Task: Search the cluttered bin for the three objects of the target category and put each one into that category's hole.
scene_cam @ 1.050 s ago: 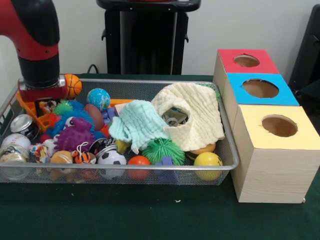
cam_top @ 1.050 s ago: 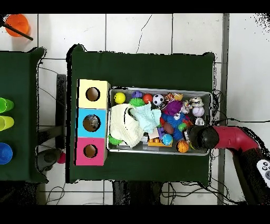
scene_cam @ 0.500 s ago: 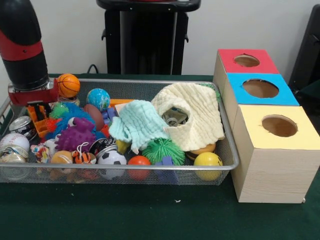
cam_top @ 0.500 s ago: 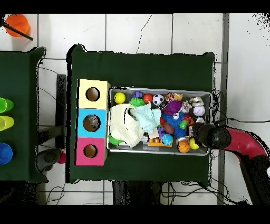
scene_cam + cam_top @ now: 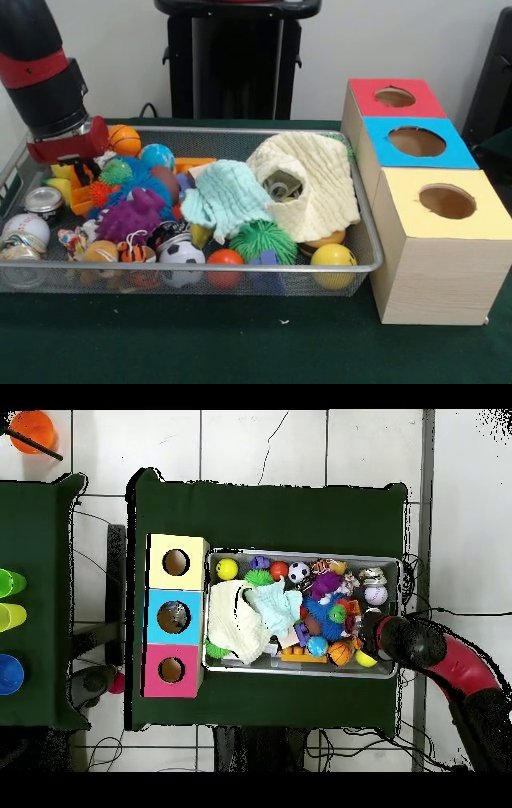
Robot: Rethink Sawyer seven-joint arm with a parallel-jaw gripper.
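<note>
A wire mesh bin holds a heap of toys. A small basketball, a globe ball, a soccer ball, a baseball, a yellow ball and a red ball show among them. A tin can peeks out of a yellow cloth. My gripper reaches down into the bin's left end, over an orange plastic toy beside the basketball. In the overhead view the gripper is at the bin's right end.
Right of the bin stand three wooden boxes with holes on top: red, blue and yellow. A mint cloth, a green spiky ball, a purple spiky toy and another can lie in the heap.
The arm swung towards the bin's outer end, then came back inward. The basketball, cloths and nearby toys shifted slightly towards the boxes.
</note>
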